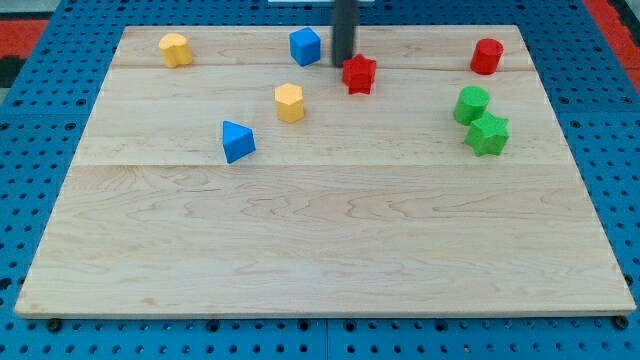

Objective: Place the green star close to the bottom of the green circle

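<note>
Item one, the rig: I am running a single arm ending in a straight dark rod, and my tip (343, 64) is resting on the pale wooden surface (320, 240) near the view's top centre, sitting between the blue cube block (305, 46) on its left and the red star-shaped block (359, 74) just beside it on its right; there are no jaws on this rig, so nothing is open, closed or gripping, and the rod is only able to push. Item two, the task's pieces: the green star-shaped block (488, 134) is lying at the view's right, directly below and touching or all but touching the green round block (471, 104), which I am reading as the green circle. Judging from that, the star is already sitting close to the circle's bottom edge, which would explain why my tip is standing well apart from the green pair. Item three, the count: I am tallying two green blocks, two red (the star and a red cylinder-like block (487, 56) at the upper right), two blue (the cube and a blue triangular block (237, 141) left of centre), and two yellow (a yellow block (175, 49) at the upper left and a yellow hexagonal block (289, 102) near the middle), making eight in all.
</note>
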